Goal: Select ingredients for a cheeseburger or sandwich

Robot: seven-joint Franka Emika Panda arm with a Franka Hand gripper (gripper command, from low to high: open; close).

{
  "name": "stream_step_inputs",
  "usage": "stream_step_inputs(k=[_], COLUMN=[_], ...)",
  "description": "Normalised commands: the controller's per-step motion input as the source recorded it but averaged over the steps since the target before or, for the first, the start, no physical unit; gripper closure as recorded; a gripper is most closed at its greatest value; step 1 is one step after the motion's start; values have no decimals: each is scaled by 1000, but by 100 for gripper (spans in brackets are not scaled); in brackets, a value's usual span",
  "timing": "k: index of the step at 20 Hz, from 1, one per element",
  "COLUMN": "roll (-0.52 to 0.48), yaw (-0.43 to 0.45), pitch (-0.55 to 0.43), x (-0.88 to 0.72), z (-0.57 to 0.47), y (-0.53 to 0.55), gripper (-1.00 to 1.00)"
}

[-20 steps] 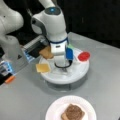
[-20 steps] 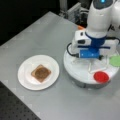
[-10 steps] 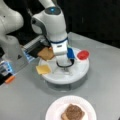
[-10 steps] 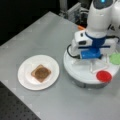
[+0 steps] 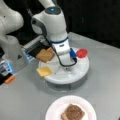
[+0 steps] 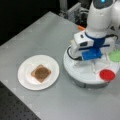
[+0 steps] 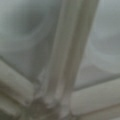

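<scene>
Done so far: on the white paper plate (image 6: 25, 77) a bread square (image 6: 41, 73) lies with the dark patty on top of it (image 5: 74, 111); this is the start of the stack, seen in both front views.
Left on the tray: a second bread square (image 5: 45, 55) and the yellow cheese square (image 5: 45, 71) rest on the round white tray (image 5: 82, 72), at a front view's left edge of it (neither is on the plate yet).
Other pieces: the red round disc (image 6: 107, 75) and a green piece (image 6: 115, 55) also sit on the tray.
Gripper: the gripper (image 5: 67, 69) is low over the tray's middle, near the cheese; whether it is wide, narrow or holding anything cannot be told.
Hard to make out: the wrist view shows only pale blurred tray ribs.
Support: the grey bench (image 6: 37, 32).
</scene>
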Motion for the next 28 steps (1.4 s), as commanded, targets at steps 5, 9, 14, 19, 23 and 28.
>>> stream_step_inputs(k=[5,9,14,19,23,28], roll=[-79,-81,-80,-71,-61,-52], yaw=[364,411,385,337,341,327], pitch=[60,61,56,51,46,46], x=[166,156,155,121,109,115], z=[105,120,121,138,144,146], y=[105,130,98,68,80,64], gripper=[-100,-100,-100,-100,-100,-100])
